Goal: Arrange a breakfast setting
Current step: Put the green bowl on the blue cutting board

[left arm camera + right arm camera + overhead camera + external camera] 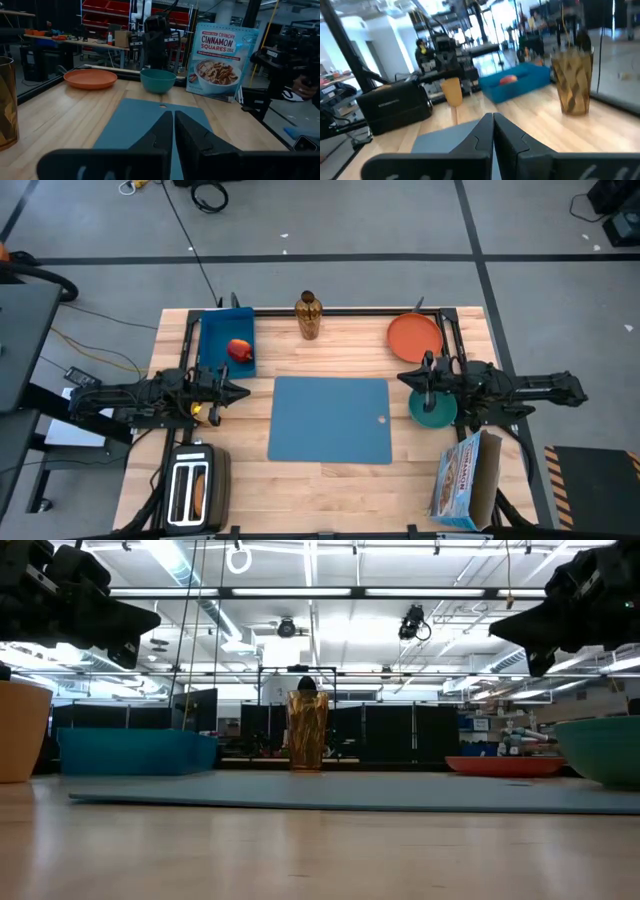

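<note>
The blue placemat [330, 420] lies flat in the table's middle. The orange plate [415, 337] rests at the far right. The teal bowl [432, 412] stands just near of it, partly under my right arm. A red apple [240, 350] lies in the blue bin [225, 335] at the far left. The orange cup [452, 91] stands by my left arm. My left gripper [245, 391] hangs shut and level at the mat's left edge. My right gripper [400, 378] hangs shut and level at the mat's right edge. Both are well above the table.
An amber faceted bottle [308, 316] stands at the far edge between bin and plate. A black toaster [195, 490] sits at the near left corner. A cereal box [465, 478] stands at the near right. Bare wood lies along the near edge.
</note>
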### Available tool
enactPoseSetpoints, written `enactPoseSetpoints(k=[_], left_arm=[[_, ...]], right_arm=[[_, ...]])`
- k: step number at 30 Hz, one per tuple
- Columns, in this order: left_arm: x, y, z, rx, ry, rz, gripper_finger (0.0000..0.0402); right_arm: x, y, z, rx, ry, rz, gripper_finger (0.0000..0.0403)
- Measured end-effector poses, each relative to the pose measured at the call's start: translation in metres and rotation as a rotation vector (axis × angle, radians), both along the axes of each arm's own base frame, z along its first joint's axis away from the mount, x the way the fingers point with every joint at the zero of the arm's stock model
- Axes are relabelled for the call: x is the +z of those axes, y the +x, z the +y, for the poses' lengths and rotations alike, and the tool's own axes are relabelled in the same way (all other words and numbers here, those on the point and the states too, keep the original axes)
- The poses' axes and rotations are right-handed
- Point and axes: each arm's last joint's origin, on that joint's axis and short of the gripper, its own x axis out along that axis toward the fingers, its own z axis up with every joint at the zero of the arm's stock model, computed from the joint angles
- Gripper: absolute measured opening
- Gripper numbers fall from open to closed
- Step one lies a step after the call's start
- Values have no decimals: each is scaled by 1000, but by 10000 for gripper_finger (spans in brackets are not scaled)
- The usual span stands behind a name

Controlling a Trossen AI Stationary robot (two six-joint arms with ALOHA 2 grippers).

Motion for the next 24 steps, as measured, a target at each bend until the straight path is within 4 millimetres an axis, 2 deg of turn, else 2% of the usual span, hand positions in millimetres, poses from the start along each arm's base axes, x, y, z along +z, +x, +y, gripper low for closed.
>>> enactPoseSetpoints(k=[5,12,19,24], left_arm=[[0,0,0,0,0,0,25],[0,0,0,0,0,0,25],[0,0,0,0,0,0,25],[0,0,0,0,0,0,25]], right_arm=[[21,7,4,21,85,158,6],[56,37,12,-39,317,466,5],[83,74,37,-107,475,834,3],[93,90,54,-270,538,1100,5]])
